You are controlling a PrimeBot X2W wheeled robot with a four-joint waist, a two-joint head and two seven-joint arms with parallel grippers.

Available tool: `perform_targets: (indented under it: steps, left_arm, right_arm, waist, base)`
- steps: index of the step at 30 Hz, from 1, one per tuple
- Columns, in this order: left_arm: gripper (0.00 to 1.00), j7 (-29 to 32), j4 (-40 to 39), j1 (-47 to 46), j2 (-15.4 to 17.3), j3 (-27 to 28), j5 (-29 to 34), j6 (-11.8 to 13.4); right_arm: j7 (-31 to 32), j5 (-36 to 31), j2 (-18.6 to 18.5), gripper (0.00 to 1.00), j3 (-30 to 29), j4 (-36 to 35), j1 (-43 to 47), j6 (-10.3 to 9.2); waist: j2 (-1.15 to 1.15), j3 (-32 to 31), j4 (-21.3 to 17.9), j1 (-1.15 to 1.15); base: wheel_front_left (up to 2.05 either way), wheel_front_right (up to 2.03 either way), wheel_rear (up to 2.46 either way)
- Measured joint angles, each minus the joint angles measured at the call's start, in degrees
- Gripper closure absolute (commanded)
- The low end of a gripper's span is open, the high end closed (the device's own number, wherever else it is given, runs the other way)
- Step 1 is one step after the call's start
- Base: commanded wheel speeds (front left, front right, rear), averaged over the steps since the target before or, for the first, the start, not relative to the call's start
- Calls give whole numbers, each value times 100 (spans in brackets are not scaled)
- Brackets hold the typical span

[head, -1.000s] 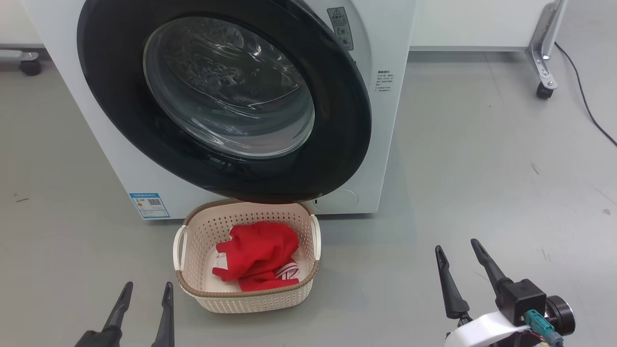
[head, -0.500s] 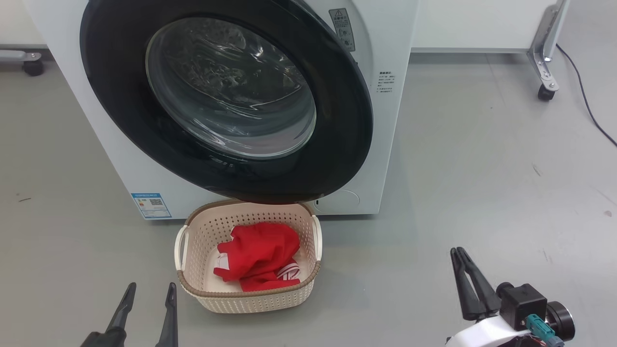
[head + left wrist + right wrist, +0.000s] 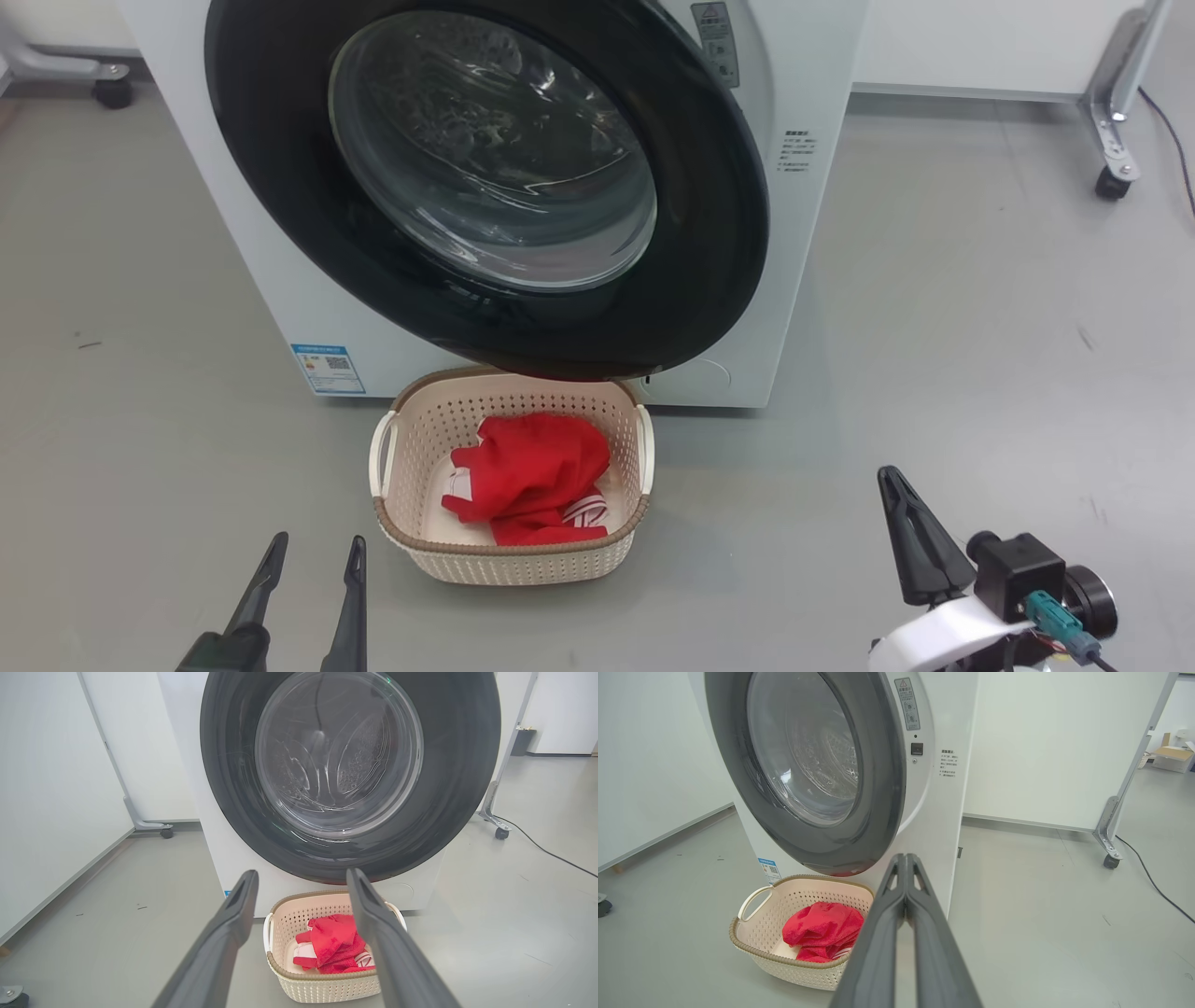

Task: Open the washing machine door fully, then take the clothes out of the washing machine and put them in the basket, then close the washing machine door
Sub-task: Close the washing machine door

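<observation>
The grey floor (image 3: 980,355) lay open right of the washing machine (image 3: 812,243) as far as a castored frame leg (image 3: 1111,140) and a dark cable (image 3: 1153,882). The basket (image 3: 523,565) sat just before the machine, its far rim under the lower edge of the washing machine door (image 3: 271,187), which stood off the front on its latch side, and the clothes (image 3: 537,471) lay bunched inside it. My left pincer (image 3: 317,543) hung low beside the basket with fingers parted, the right pincer (image 3: 889,476) well off to the other side with fingers pressed together - both empty, pointing toward the machine.
</observation>
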Motion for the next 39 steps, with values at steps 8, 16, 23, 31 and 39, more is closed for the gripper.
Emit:
perform_targets:
  steps: [8, 16, 23, 31, 39]
  left_arm:
    - [0, -13, -71, -112, -14, -51, 53, 0]
    - [0, -53, -140, -422, -91, -180, 108, -18]
    - [0, -102, -189, -886, -220, -347, 213, -141]
    - [0, -109, -144, -1363, -367, -458, 237, -237]
    - [0, -158, 56, -1599, -443, -517, 237, -266]
  right_arm:
    - [8, 0, -69, 100, 225, 124, -571, 214]
    - [208, -44, -224, 100, 363, 218, -1642, 349]
    - [413, 7, -326, 100, 432, 353, -2954, 400]
    - [588, 244, -513, 100, 434, 769, -3939, 447]
    - [636, 386, -698, 100, 474, 1237, -4501, 449]
  waist:
    - [0, 216, 187, 0]
    - [0, 618, 406, 0]
    - [0, 1150, 599, 0]
    - [0, 1642, 886, 0]
    - [0, 1940, 1272, 1]
  base:
    - [0, 0, 0]
    - [0, 0, 0]
    - [0, 0, 0]
    - [0, 0, 0]
    - [0, 0, 0]
